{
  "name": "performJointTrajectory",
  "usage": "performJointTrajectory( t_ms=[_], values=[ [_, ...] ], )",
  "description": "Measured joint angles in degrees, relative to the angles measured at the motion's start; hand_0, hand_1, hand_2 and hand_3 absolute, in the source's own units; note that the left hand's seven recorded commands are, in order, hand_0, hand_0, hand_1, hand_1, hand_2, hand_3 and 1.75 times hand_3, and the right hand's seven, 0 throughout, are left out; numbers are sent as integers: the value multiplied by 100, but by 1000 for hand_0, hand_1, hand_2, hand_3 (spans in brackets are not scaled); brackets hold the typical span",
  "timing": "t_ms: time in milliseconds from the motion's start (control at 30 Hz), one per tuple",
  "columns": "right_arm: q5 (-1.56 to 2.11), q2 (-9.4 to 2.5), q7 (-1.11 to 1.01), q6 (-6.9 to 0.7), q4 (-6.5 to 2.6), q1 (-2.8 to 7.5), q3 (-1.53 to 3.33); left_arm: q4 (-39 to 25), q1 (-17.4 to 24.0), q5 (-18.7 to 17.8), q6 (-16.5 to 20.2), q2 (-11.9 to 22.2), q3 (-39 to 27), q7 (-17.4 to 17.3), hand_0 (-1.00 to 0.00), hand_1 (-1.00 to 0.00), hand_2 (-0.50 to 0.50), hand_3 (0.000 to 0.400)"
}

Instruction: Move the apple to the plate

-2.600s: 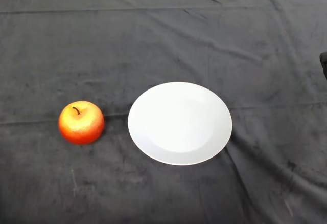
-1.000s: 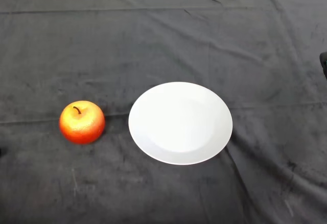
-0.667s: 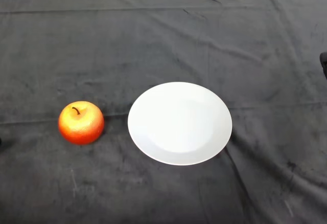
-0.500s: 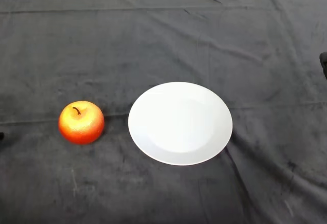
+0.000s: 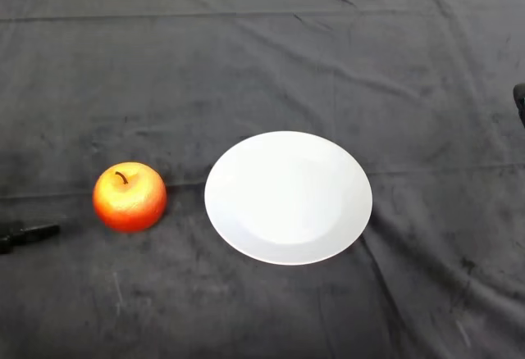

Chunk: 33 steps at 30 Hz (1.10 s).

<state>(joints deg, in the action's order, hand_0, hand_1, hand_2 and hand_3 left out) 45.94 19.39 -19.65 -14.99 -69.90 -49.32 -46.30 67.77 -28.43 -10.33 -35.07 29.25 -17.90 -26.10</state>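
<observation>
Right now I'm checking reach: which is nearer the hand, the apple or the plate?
The apple, red and orange, lies just right of the hand at the left edge; the white plate sits beyond it.

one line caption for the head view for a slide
Red-orange apple sits on the dark cloth left of an empty white plate; the left hand just enters at the left edge.
</observation>
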Motion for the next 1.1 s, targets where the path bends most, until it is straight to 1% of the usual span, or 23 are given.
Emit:
performJointTrajectory(
  t_ms=[167, 300, 467, 567, 700, 767, 967, 1100],
  values=[
    [0, 0, 0, 0, 0, 0, 0, 0, 0, -28, -2, -2, 148, -328, 0, 0, 0, 0],
    [0, 0, 0, 0, 0, 0, 0, 0, 0, -28, -2, -3, 171, -407, 0, 0, 0, 0],
    [0, 0, 0, 0, 0, 0, 0, 1, -1, -16, -2, -12, 220, -404, 0, 0, 0, 0],
    [0, 0, 0, 0, 0, 0, 0, 1, -4, 69, -3, -52, 384, -281, 0, 0, 0, 0],
    [0, 0, 0, 0, 0, 0, 0, 1, -21, 208, -7, -232, 423, -17, 0, 0, 0, 0],
    [0, 0, 0, 0, 0, 0, 0, 2, -32, 282, -35, -303, 547, 103, 0, 0, 0, 0],
    [0, 0, 0, 0, 0, 0, -1, 4, -137, 514, -69, -469, 633, 237, 0, 0, 0, 0],
    [0, 0, 0, 0, 0, 0, -1, 4, -293, 630, -106, -490, 767, 379, 0, 0, 0, 0]
  ],
)
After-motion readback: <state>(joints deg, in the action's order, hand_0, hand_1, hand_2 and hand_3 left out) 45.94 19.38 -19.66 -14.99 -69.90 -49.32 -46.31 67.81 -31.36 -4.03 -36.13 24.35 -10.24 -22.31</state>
